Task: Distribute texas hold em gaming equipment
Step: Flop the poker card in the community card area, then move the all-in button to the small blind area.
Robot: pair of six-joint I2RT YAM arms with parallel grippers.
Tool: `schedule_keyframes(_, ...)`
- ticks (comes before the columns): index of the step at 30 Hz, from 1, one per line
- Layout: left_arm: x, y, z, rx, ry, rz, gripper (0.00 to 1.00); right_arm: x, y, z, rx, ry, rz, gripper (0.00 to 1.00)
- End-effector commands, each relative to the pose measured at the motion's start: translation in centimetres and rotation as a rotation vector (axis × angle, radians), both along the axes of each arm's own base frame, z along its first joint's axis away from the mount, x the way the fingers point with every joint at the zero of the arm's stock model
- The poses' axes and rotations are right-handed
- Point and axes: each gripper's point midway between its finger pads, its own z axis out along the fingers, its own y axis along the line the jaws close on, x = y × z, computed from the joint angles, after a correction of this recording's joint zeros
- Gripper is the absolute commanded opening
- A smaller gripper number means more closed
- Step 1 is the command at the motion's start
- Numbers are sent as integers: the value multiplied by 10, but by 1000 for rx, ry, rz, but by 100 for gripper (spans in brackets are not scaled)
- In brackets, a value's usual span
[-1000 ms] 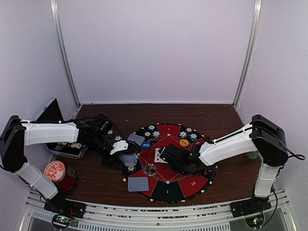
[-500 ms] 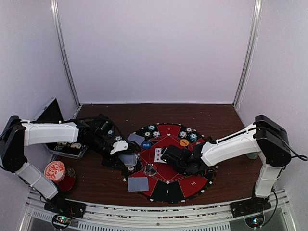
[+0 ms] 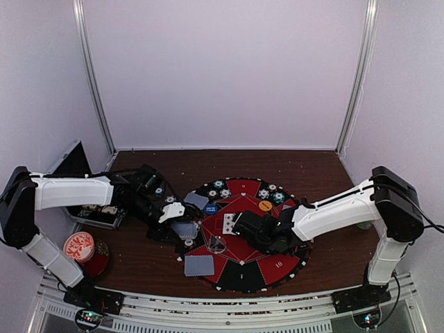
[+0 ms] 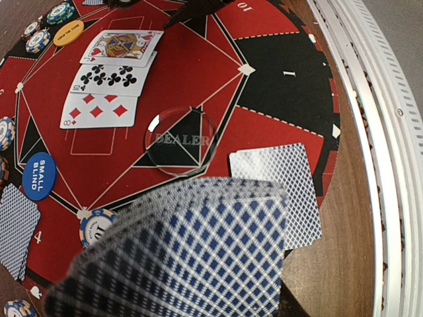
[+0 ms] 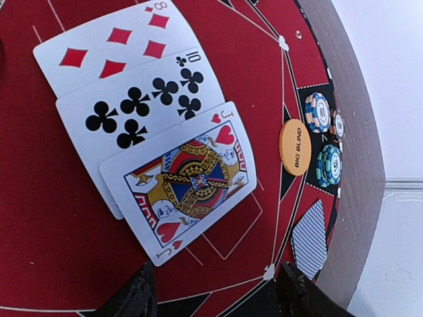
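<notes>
My left gripper (image 3: 182,234) is shut on a deck of grey-blue-backed cards (image 4: 185,257) at the mat's left edge; the deck hides its fingers in the left wrist view. Three face-up cards lie overlapped mid-mat: jack of hearts (image 5: 188,181), ten of clubs (image 5: 142,109), eight of diamonds (image 5: 109,46). My right gripper (image 5: 215,297) is open and empty just beside the jack. The orange big blind disc (image 5: 295,146) lies by chip stacks (image 5: 328,165). The blue small blind disc (image 4: 39,176) and face-down cards (image 4: 284,191) lie near the clear dealer puck (image 4: 180,140).
The big round red-and-black mat (image 3: 277,267) fills the table's middle. A red-and-white patterned disc (image 3: 78,244) sits at the front left. A tray (image 3: 97,216) and a dark slanted panel (image 3: 69,161) stand at the left. A metal rail (image 4: 383,132) runs along the near edge.
The right arm has shifted slightly to the right, its open gripper staying by the face-up cards. The left arm and its deck have not moved.
</notes>
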Motion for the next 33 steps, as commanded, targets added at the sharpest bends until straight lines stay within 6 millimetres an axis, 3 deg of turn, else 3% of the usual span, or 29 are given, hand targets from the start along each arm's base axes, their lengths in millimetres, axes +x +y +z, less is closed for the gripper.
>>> schedule_keyframes(1,-3,-4,6,-25,-3,-22,39,-3,-6,28,82,-28,-71,65)
schedule_keyframes(6,-3,-4,7,-26,-5,-21,39,-10,-13,46,227,-8,-169,84)
schedule_keyframes(9,-2,-4,8,-28,-8,-21,39,-15,-18,50,352,20,-237,90)
schedule_keyframes(15,-3,-4,10,-33,-11,-22,39,-24,-42,37,554,111,-343,96)
schedule_keyframes(24,-3,-4,9,-29,-9,-21,39,-28,-93,8,602,165,-474,100)
schedule_keyframes(33,-4,-4,11,-35,-13,-23,39,-23,-111,-6,602,185,-570,100)
